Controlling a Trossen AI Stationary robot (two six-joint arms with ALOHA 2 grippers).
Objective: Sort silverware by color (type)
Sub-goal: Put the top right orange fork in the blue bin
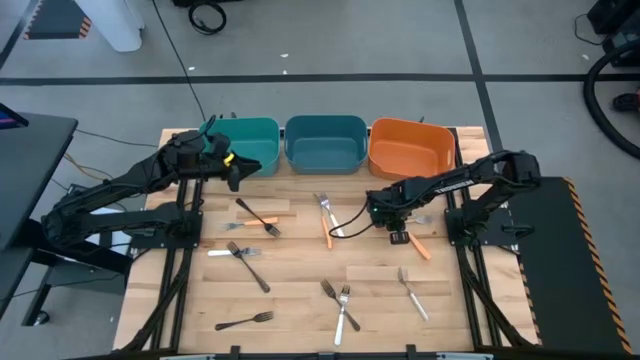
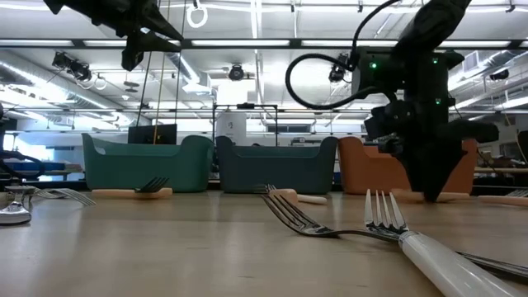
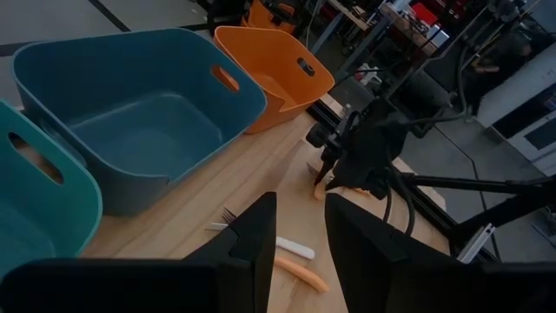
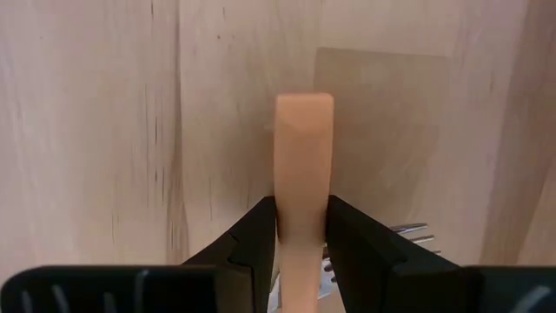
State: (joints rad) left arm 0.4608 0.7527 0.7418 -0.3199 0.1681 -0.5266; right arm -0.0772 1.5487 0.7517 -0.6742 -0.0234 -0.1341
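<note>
The right gripper's jaws are closed on the orange-handled fork, pinching its flat handle partway along, with the handle's squared end jutting out past the fingertips and silver tines just visible beside them. The piece looks light, stiff and smooth, so a squeeze across the flat of the handle, as here, seems the surest hold; the narrow shank would likely twist.

In the high view the right gripper sits low over the bench, in front of the orange bin, with the fork's orange handle lying just beside it. The left gripper hangs at the front of the teal bin. Other silverware lies scattered over the wood: black forks, silver ones and orange handles.

The low view shows the right arm reaching down to the bench before the orange bin, and a white-handled fork lying close to the camera.

In the left wrist view the left gripper's jaws stand slightly apart, holding nothing, above a white handle and an orange one.
</note>
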